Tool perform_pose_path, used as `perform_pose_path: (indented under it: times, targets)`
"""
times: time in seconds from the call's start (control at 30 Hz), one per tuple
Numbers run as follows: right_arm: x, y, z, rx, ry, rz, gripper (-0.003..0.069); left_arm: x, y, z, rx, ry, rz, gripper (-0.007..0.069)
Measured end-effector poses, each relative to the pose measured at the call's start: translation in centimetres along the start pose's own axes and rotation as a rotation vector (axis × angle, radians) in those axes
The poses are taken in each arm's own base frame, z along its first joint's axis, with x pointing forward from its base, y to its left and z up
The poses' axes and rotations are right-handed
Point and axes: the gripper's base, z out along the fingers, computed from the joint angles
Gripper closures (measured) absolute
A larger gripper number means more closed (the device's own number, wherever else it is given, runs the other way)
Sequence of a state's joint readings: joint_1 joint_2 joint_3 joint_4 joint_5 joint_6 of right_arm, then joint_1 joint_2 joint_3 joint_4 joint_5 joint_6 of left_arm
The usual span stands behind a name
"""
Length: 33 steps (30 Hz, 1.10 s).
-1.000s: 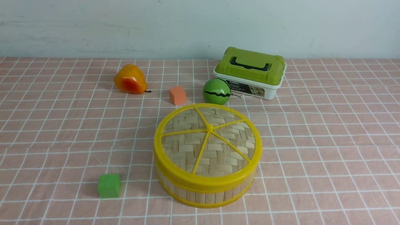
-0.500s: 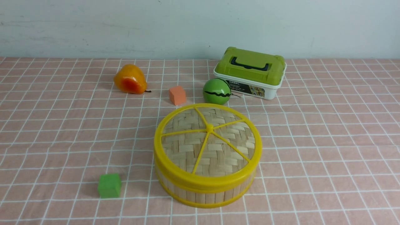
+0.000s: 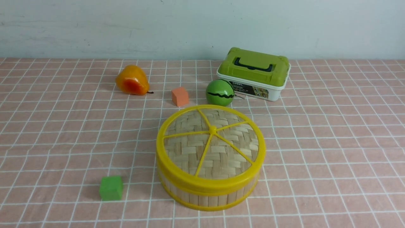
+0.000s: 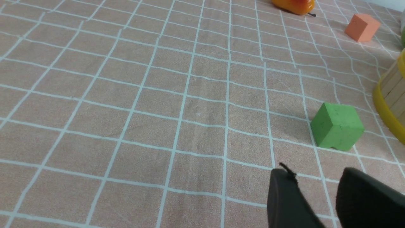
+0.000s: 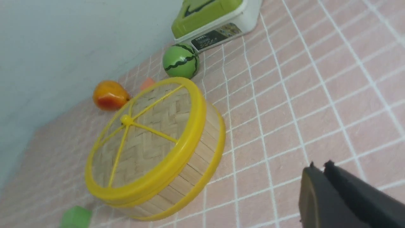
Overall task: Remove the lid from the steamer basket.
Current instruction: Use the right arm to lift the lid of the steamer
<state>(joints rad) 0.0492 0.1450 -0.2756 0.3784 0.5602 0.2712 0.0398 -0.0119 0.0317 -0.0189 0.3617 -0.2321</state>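
Observation:
The lid, woven pale bamboo with a yellow rim, spokes and centre knob, sits closed on the steamer basket in the middle of the table. Both show in the right wrist view, the lid on the basket. The basket's edge shows in the left wrist view. My left gripper is open and empty above the cloth near the green cube. My right gripper is shut and empty, off to the basket's right side. Neither arm shows in the front view.
A green cube lies left of the basket. Behind it are an orange cube, a green watermelon ball, an orange pear and a white box with a green lid. A pink checked cloth covers the table.

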Motion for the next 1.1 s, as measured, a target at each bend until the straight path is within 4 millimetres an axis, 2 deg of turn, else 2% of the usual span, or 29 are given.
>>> perform_pose_path:
  times: [0.07,0.1,0.17,0.2,0.27,0.3,0.33,0.43,0.57,0.7,0.73,0.8,0.83,0.9,0.93,0.97,1.0,1.1]
  targets:
    - [-3.0,1.9,-0.4,0.067,0.077,-0.168,0.068,0.0,0.0,0.0,0.0,0.0,0.001,0.0386]
    - [-5.2,3.2,-0.7,0.105,0.124,-0.267,0.0683,0.0,0.0,0.0,0.0,0.0,0.001,0.0386]
    - [-7.5,4.4,-0.2,0.17,0.238,-0.394,0.0683,0.0,0.0,0.0,0.0,0.0,0.001,0.0386]
    - [-9.5,5.4,0.3,0.196,0.312,-0.485,0.0683,0.0,0.0,0.0,0.0,0.0,0.001,0.0386]
    - [-10.8,6.2,0.7,0.203,0.361,-0.542,0.0683,0.0,0.0,0.0,0.0,0.0,0.001,0.0386]
    - [-12.7,7.4,1.3,0.194,0.408,-0.612,0.0683,0.0,0.0,0.0,0.0,0.0,0.001,0.0386]
    - [-13.3,7.7,1.6,0.186,0.44,-0.642,0.0683,0.0,0.0,0.0,0.0,0.0,0.001,0.0386]
    - [-16.1,9.7,4.2,0.118,0.534,-0.702,0.0676,0.0,0.0,0.0,0.0,0.0,0.001,0.0386]
    - [-18.0,11.7,8.9,0.014,0.614,-0.748,0.0666,0.0,0.0,0.0,0.0,0.0,0.001,0.0386]
    - [-17.7,13.0,12.3,-0.018,0.68,-0.794,0.0664,0.0,0.0,0.0,0.0,0.0,0.001,0.0386]
    - [-16.8,14.2,14.6,-0.021,0.725,-0.845,0.0663,0.0,0.0,0.0,0.0,0.0,0.001,0.0386]
    - [-16.0,14.9,16.4,-0.01,0.76,-0.87,0.0662,0.0,0.0,0.0,0.0,0.0,0.001,0.0386]
    - [-15.7,15.0,16.7,-0.008,0.769,-0.873,0.0661,0.0,0.0,0.0,0.0,0.0,0.001,0.0386]
    - [-14.2,16.3,19.2,0.003,0.812,-0.915,0.0658,0.0,0.0,0.0,0.0,0.0,0.001,0.0386]
    - [-13.9,16.5,19.7,0.003,0.819,-0.921,0.0657,0.0,0.0,0.0,0.0,0.0,0.001,0.0386]
    - [-12.8,17.3,21.3,0.006,0.844,-0.936,0.0652,0.0,0.0,0.0,0.0,0.0,0.001,0.0386]
    - [-12.6,17.3,21.5,0.007,0.851,-0.937,0.0652,0.0,0.0,0.0,0.0,0.0,0.001,0.0386]
    - [-10.7,18.7,24.5,-0.012,0.889,-0.953,0.062,0.0,0.0,0.0,0.0,0.0,0.001,0.0386]
